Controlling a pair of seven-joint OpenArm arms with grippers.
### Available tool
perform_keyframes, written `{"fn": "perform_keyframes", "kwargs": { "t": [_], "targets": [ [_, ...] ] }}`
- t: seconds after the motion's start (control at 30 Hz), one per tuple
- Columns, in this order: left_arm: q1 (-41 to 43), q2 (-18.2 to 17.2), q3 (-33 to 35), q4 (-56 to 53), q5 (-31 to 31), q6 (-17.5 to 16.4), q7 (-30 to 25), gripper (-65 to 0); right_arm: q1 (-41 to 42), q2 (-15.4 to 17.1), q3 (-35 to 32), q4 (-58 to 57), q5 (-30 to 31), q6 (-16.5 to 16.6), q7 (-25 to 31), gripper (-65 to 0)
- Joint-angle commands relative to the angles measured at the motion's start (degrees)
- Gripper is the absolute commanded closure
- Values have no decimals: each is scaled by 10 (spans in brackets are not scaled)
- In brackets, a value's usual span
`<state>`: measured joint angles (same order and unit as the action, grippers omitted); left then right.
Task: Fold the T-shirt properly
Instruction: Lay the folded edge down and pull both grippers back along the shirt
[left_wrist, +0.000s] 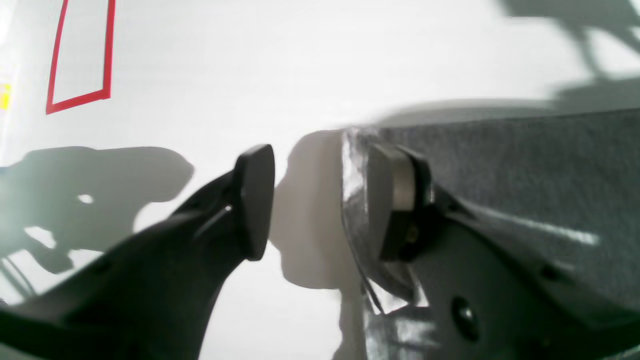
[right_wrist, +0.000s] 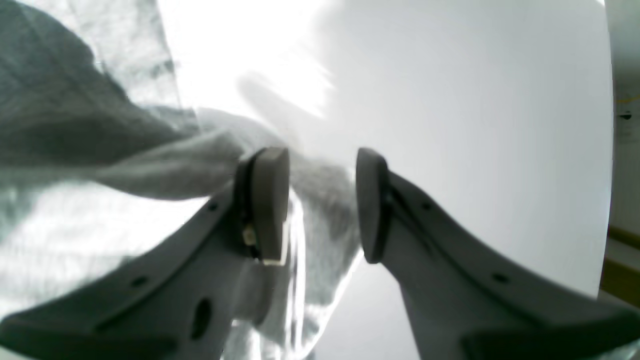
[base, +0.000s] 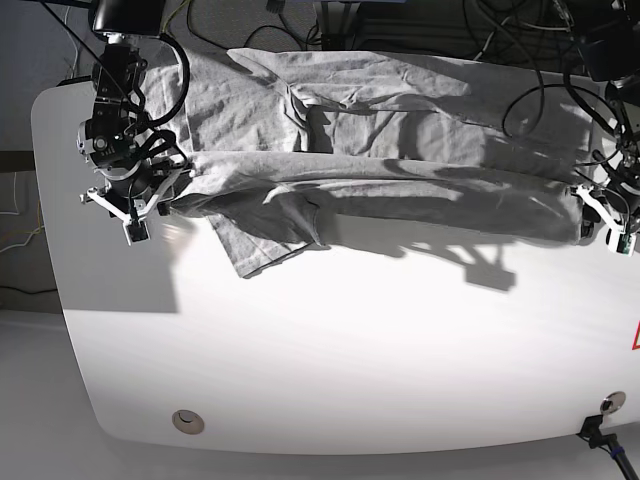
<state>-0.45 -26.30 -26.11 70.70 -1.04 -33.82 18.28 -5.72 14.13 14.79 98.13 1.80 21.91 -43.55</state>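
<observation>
The grey T-shirt (base: 400, 150) lies along the far side of the white table (base: 350, 350), its lower half doubled over into a long band, with one sleeve (base: 265, 245) sticking out toward the front. At the band's right end my left gripper (base: 603, 222) stands open. In the left wrist view the left gripper (left_wrist: 325, 200) has the T-shirt's edge (left_wrist: 525, 165) lying against its right finger, with bare table in the gap. At the band's left end my right gripper (base: 150, 205) is open too. In the right wrist view, T-shirt fabric (right_wrist: 165, 165) lies loose under the right gripper (right_wrist: 320, 205).
A red tape outline (left_wrist: 80, 55) marks the table near the left gripper, and its corner shows at the base view's right edge (base: 635, 338). Two round holes (base: 185, 421) (base: 611, 403) sit near the front edge. Cables (base: 420, 25) hang behind the table.
</observation>
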Motion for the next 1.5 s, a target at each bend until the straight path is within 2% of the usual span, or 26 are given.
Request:
{"fn": "perform_keyframes", "kwargs": {
  "t": [0.0, 0.1, 0.3, 0.47, 0.57, 0.7, 0.8, 0.9, 1.1, 1.2, 1.47],
  "targets": [
    [-18, -10, -1, 2, -4, 3, -7, -271, 28, 8, 3, -20, 0, -3, 17, -221],
    [-61, -10, 4, -58, -6, -1, 12, -272, 57, 8, 3, -59, 0, -3, 17, -221],
    [-115, -6, 4, -148, -6, -32, 12, -272, 90, 9, 1, -108, 1, -3, 26, -223],
    [-132, 2, 4, -187, -5, -37, 12, -272, 103, 7, 0, -116, 2, -3, 47, -223],
    [-132, 9, 4, -189, -5, -37, 12, -272, 112, -11, -1, -116, 2, 0, 49, -224],
    [-130, 10, 4, -189, -5, -38, 12, -271, 139, -38, 3, -144, 2, 38, 49, -224],
    [-130, 11, 5, -187, -5, -38, 12, -268, 154, -41, 3, -178, 2, 51, 51, -224],
    [-131, 11, 5, -186, -5, -38, 12, -268, 171, -57, 3, -192, 7, 51, 51, -224],
    [-131, 23, 5, -184, -5, -38, 12, -269, 175, -61, -3, -197, 49, 51, 50, -224],
    [-131, 28, 5, -184, -5, -62, 14, -269, 175, -73, -19, -211, 48, 51, 50, -224],
    [-131, 35, 5, -185, -5, -62, 15, -271, 176, -83, -20, -285, 48, 51, 78, -224]
  ]
}}
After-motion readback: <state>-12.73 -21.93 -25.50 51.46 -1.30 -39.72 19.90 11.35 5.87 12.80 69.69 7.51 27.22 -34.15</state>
